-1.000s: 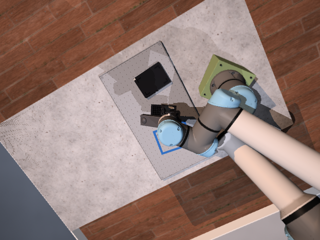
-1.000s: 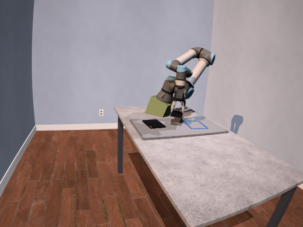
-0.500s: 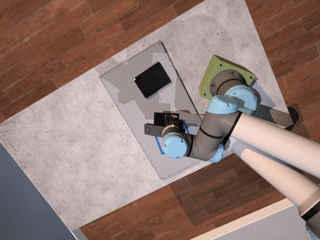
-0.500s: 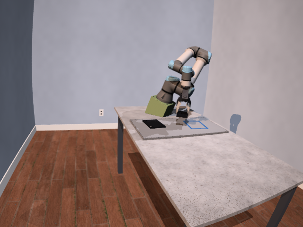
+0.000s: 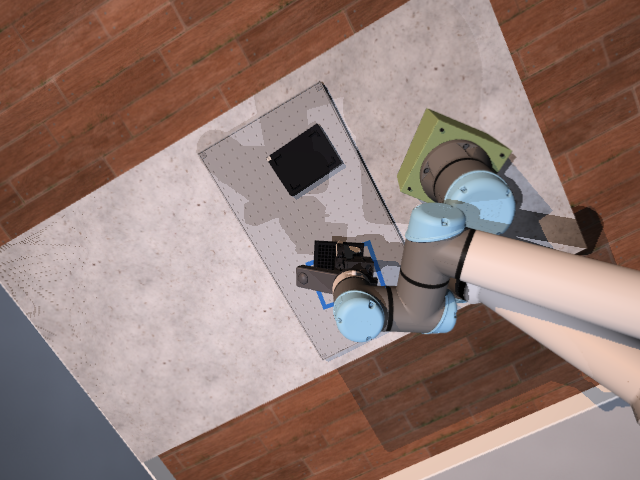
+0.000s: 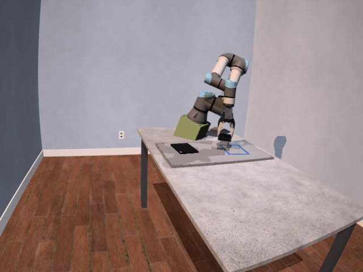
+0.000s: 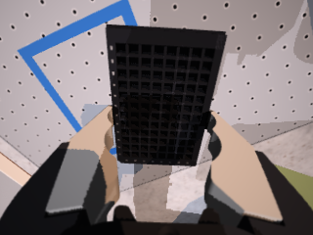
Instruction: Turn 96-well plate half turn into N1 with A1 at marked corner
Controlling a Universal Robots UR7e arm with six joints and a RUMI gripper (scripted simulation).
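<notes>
Top: high, looking down | exterior: table-end, farther, oblique | wrist: close, downward | top+exterior share nest (image 5: 306,160) (image 6: 184,148), blue outline (image 5: 321,299) (image 6: 234,153)

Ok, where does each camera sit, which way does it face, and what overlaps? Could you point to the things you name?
Top: above the table (image 5: 206,310) (image 6: 234,199), facing down; arm (image 5: 423,263) (image 6: 229,93) and jaws (image 5: 356,260) (image 6: 226,128) show.
Exterior: beyond the table's end, facing the green base (image 5: 417,149) (image 6: 187,128); whole arm shows.
Wrist: by the jaws, facing the held plate (image 5: 324,254) (image 6: 224,137) (image 7: 161,93); only jaws show.
Top and exterior share the nest (image 5: 306,160) (image 6: 184,148).

The arm bends over the bench, its wrist above the jaws (image 5: 345,255) (image 6: 225,135), which point downward, partly open, clamped on something.
</notes>
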